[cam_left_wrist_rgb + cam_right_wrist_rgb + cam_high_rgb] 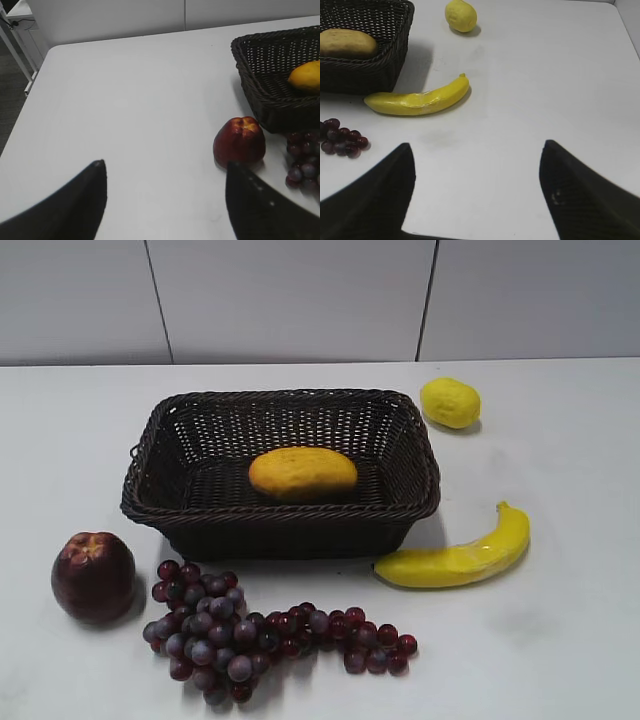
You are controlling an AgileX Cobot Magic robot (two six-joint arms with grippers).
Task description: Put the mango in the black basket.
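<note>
The mango [302, 473], an oval yellow-orange fruit, lies on the floor of the black basket [180, 508] near its front wall. It also shows in the left wrist view [306, 76] and the right wrist view [346, 42], inside the basket [257, 97] [385, 75]. My left gripper [165, 162] is open and empty above bare table, left of the basket. My right gripper [476, 145] is open and empty above bare table, right of and nearer than the basket. Neither gripper shows in the exterior view.
A dark red apple [93, 577] [239, 141] and a bunch of purple grapes [250, 635] [342, 138] lie in front of the basket. A banana [458, 555] [417, 99] lies at its front right, a lemon [450, 402] [460, 15] at the back right.
</note>
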